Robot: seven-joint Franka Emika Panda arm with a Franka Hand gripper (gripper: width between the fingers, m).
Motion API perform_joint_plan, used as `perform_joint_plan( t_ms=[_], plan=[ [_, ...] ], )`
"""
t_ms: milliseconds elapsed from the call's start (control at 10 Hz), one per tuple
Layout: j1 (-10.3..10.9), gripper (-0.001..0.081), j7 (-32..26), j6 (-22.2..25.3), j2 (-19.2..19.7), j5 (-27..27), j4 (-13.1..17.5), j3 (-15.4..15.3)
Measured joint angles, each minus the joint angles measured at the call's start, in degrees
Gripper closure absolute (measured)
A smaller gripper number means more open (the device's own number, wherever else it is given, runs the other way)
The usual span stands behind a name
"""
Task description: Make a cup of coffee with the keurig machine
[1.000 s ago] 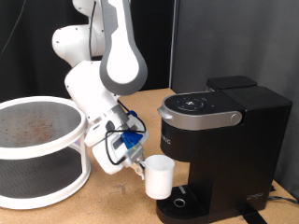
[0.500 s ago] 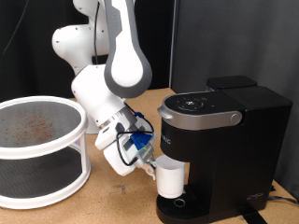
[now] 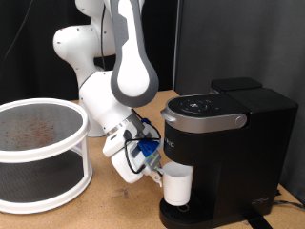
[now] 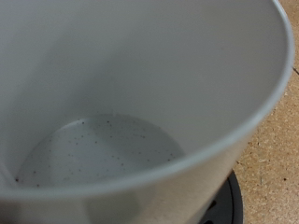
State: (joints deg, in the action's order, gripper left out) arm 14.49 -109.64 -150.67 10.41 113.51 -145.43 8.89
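A: Quick rundown, left to right?

B: Far left of the desk, at its left edge: white two-tier round stand (image 3: 38,153), top tier speckled brown. Behind it, twd the back edge, the white arm (image 3: 110,67) comes down to mid-desk.

A: And the gripper?

B: Gripper (image 3: 157,175) sits low, just left of the keurig machine (image 3: 224,153), w/ black cabling around the wrist. It's got the cup (image 3: 177,184) by its left side; cup upright.

A: Jaws?

B: Look pinched on the cup's rim/wall, tho the fingers are mostly hidden behind the cup in the exterior view, so that's prob not certain. Wrist view is filled by the cup (image 4: 131,112) from right above, which fits a grip on it.

A: Where's the cup exactly?

B: Under the machine's overhanging head, above the round drip base (image 3: 186,212), near the desk's front edge. Can't tell if the bottom touches the base or hangs just over it.

A: Anything in it?

B: Inside is pale w/ tiny dark specks on the floor. Dark base edge (image 4: 224,201) shows past the cup's wall, wood desk (image 4: 276,159) beside it.

A: Machine?

B: Right side of desk, lid shut, buttons on top.
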Motion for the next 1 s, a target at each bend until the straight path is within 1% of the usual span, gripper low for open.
perform_joint_plan(
  t_ms=[200, 600, 700, 800, 900, 1000],
  plan=[
    [0.01, 0.0732, -1.7, -0.04, 1.38, 2.12, 0.69, -0.45],
    [0.02, 0.0732, -2.92, -0.04, 3.35, 4.95, 2.29, -0.89],
    [0.01, 0.0701, -3.58, 0.13, 3.46, 5.4, 2.4, -0.89],
    [0.01, 0.0701, -3.77, 0.3, 3.47, 5.44, 2.39, -0.89],
    [0.0, 0.0505, -3.77, 0.4, 3.47, 5.43, 2.35, -0.89],
    [-0.03, 0.0505, -3.77, 0.39, 3.44, 5.37, 2.19, -0.81]
  ],
)
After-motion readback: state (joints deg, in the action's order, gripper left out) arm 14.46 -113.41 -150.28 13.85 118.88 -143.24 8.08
